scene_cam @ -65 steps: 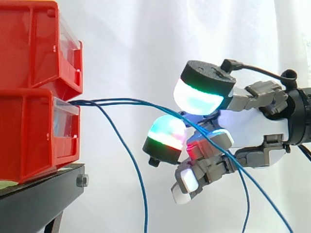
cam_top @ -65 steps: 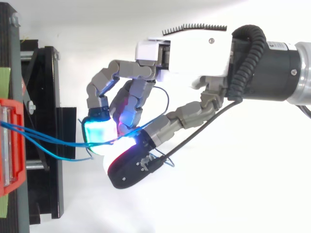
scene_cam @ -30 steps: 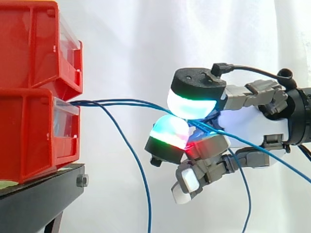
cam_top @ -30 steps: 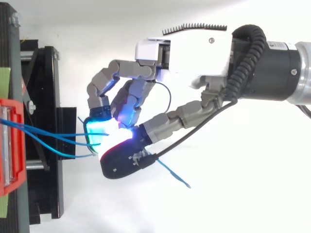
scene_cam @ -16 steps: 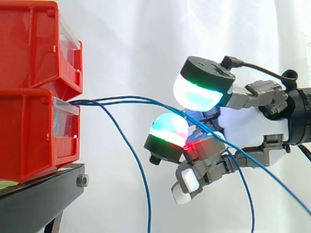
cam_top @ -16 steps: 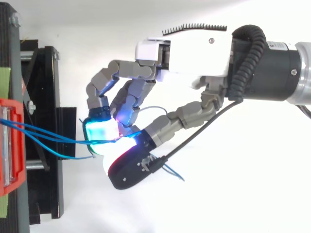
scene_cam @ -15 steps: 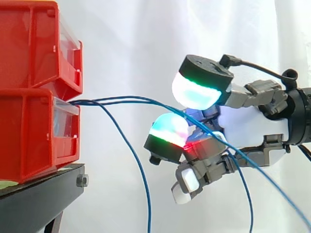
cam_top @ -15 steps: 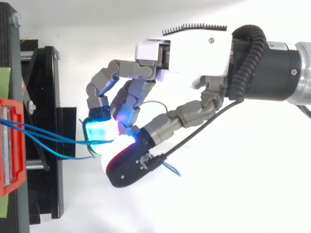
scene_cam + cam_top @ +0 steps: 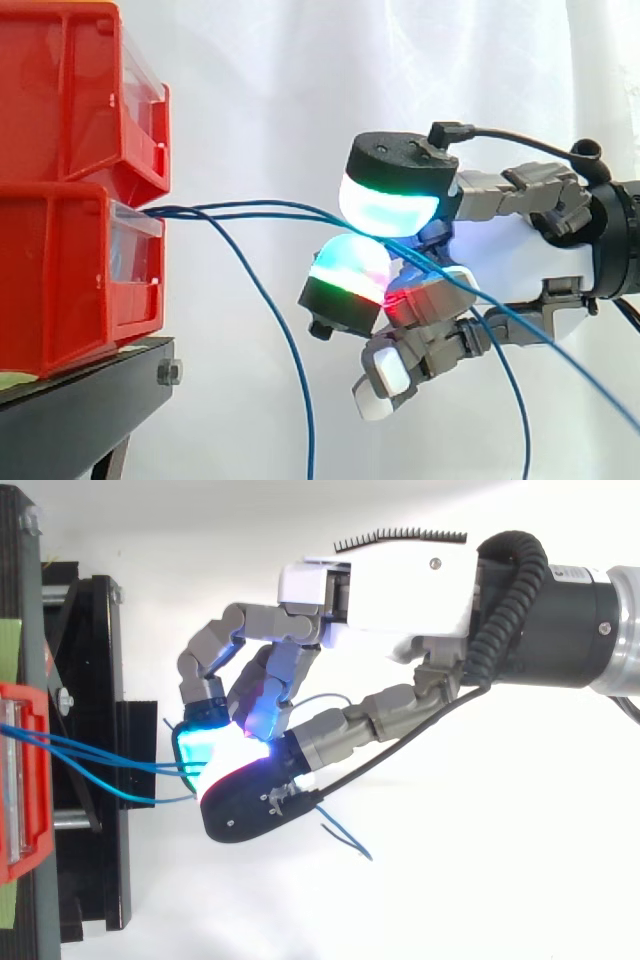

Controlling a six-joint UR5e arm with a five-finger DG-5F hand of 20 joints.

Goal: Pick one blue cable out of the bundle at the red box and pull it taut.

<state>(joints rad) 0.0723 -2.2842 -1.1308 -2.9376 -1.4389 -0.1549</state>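
Three thin blue cables come out of the lower red bin at its clear front. One droops straight down. The other two run right into my hand. The thumb's glowing pad presses down toward a green-red finger pad, and a blue cable is pinched between them. Behind the pinch, that cable slopes down to the right. From above, the cables run from the bin into the closed pads of the hand, and a loose tail pokes out below the thumb.
A second red bin is stacked on the lower one, both on a black stand. The stand's frame lies just left of the fingertips in the top view. A white curtain hangs behind.
Half a second ago the thumb pad stood raised off the cable; it has since swung down and left, closing the gap onto the cable. The loose tail has shifted a little.
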